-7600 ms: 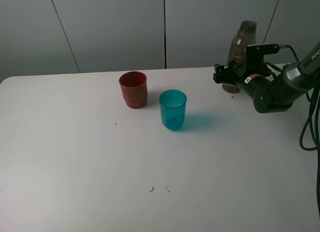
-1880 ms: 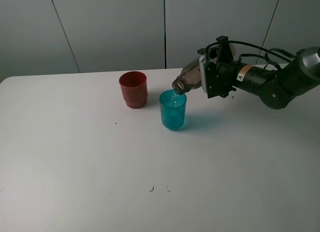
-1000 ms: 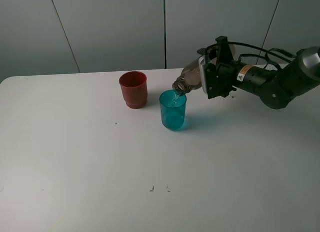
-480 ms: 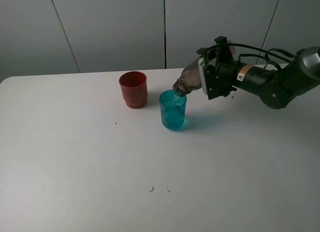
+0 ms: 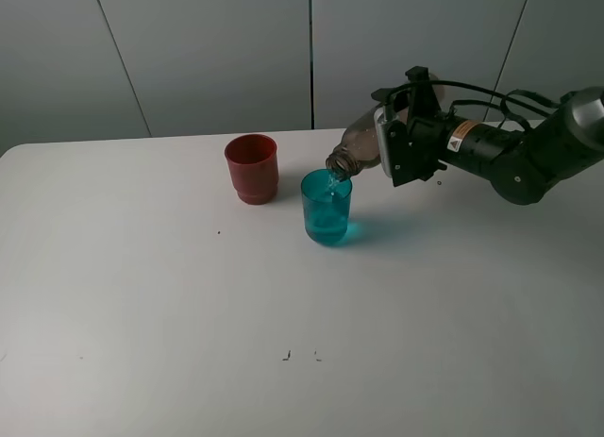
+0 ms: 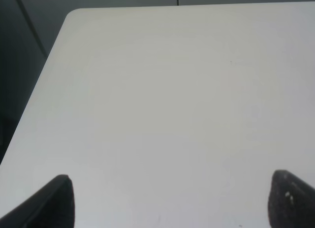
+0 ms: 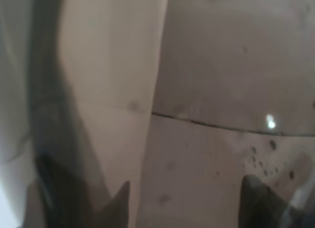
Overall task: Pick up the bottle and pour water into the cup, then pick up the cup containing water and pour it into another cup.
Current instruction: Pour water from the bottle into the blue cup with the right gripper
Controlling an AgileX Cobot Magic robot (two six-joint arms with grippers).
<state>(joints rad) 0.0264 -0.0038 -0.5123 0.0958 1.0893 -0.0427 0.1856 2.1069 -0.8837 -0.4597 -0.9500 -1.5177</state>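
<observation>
My right gripper [image 5: 389, 152] is shut on the smoky grey-brown bottle [image 5: 355, 151] and holds it tipped nearly level, its open mouth just above the far right rim of the teal cup [image 5: 327, 207]. A thin stream runs into the teal cup, which holds some water and stands upright mid-table. The red-brown cup [image 5: 252, 168] stands upright just behind and left of it. The right wrist view is filled by the bottle's brown wall [image 7: 197, 90]. My left gripper [image 6: 170, 201] is open over bare table; it does not show in the high view.
The white table [image 5: 189, 314] has a few small dark specks near its front middle [image 5: 286, 355]. Grey wall panels stand behind it. The table's rounded corner [image 6: 74, 14] shows in the left wrist view. Black cables hang at the far right [image 5: 585, 229].
Since 7.6 s ago the bottle was lifted from the back right, carried left and tipped over the teal cup. In the last second the pose barely changed; water in the cup has risen.
</observation>
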